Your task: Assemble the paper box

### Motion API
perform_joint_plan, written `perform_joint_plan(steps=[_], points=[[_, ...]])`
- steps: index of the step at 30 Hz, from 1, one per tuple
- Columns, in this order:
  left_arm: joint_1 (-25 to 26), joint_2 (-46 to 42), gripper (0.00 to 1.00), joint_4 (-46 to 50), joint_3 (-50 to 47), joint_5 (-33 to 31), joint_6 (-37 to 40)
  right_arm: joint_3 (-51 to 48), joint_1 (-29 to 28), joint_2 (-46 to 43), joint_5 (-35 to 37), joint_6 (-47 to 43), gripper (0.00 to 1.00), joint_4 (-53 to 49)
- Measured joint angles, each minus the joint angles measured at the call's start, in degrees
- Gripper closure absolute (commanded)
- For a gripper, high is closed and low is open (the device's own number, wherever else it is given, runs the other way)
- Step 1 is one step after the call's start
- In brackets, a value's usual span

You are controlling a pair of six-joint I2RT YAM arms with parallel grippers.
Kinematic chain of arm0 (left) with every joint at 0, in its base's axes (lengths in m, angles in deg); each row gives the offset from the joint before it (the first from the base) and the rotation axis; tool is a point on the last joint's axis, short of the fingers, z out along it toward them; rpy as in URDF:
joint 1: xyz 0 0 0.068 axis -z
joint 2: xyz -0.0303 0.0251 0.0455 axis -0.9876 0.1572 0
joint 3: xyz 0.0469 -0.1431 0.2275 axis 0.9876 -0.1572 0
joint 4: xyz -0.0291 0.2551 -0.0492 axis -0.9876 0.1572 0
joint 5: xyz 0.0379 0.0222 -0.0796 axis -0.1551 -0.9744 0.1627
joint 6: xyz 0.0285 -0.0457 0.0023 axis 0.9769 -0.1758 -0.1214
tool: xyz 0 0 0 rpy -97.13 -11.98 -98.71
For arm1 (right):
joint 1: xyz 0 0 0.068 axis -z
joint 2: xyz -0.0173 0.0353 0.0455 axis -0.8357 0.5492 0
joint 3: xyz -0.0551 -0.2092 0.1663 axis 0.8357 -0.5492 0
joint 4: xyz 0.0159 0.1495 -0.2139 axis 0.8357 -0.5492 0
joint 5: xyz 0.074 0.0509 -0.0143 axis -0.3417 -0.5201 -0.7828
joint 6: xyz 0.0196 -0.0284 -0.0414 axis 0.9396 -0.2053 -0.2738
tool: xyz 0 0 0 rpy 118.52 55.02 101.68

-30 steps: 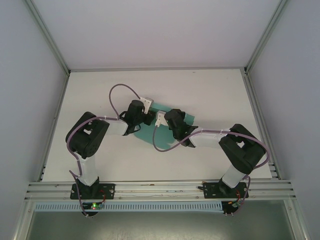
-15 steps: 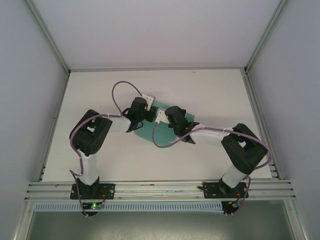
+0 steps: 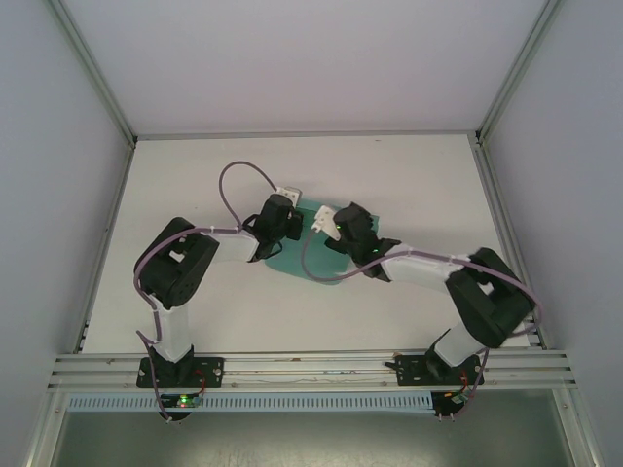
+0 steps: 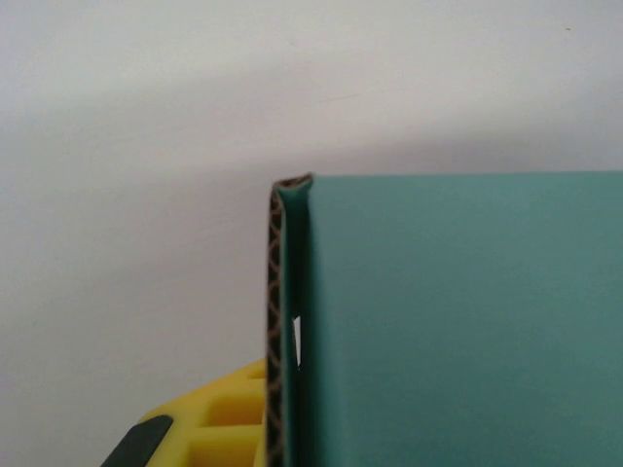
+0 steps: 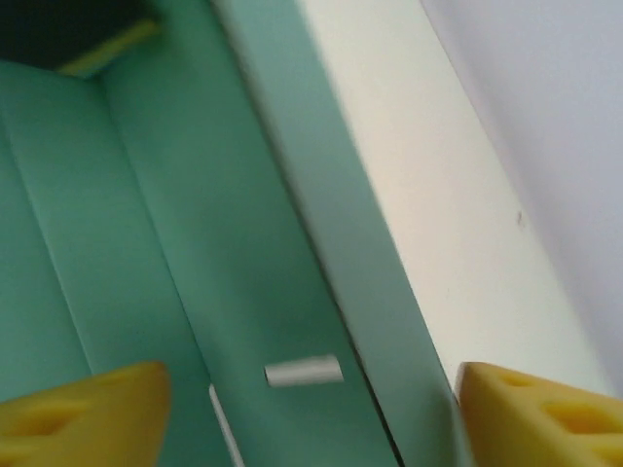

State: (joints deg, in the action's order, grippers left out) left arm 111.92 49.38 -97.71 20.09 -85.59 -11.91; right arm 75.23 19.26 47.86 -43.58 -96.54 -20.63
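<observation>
Box of teal card lies on the white worktop, about midway across it and between the two arms, whose wrists meet above it and cover most of it in the top view. That view gives the layout: one box, two arms, and two claws, the left claw and the right claw, close together over the card.

The left wrist view gives detail the top view lacks. A flat teal panel stands upright with a folded edge whose brown corrugated core shows along its left side. One yellow finger pad sits tight against that edge. The other finger is hidden behind the panel. The left claw is closed, gripping the box by this folded edge.

The right wrist view looks down on creased panels of the box, with a narrow raised strip running diagonally beside bare worktop. One small white slot is cut near the strip. Two yellow pads stand wide apart at the lower corners, so the right claw is open, straddling the strip and clamping nothing.
</observation>
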Motion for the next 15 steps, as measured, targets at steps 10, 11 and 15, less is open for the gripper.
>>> perform_joint_plan(steps=[10, 11, 15], points=[[-7.5, -5.9, 1.00, -3.2, -4.1, 15.8, -10.1, -6.3, 15.1, -15.8, -25.5, 21.1, 0.05, 0.3], [-7.5, -6.1, 1.00, -3.2, -4.1, 16.6, -10.4, -5.9, 15.7, -15.1, -28.0, 23.1, 0.06, 0.2], [-7.3, -6.3, 1.00, -3.2, -4.1, 19.4, -11.1, -1.9, 17.0, -9.7, -38.1, 29.5, 0.27, 0.0]])
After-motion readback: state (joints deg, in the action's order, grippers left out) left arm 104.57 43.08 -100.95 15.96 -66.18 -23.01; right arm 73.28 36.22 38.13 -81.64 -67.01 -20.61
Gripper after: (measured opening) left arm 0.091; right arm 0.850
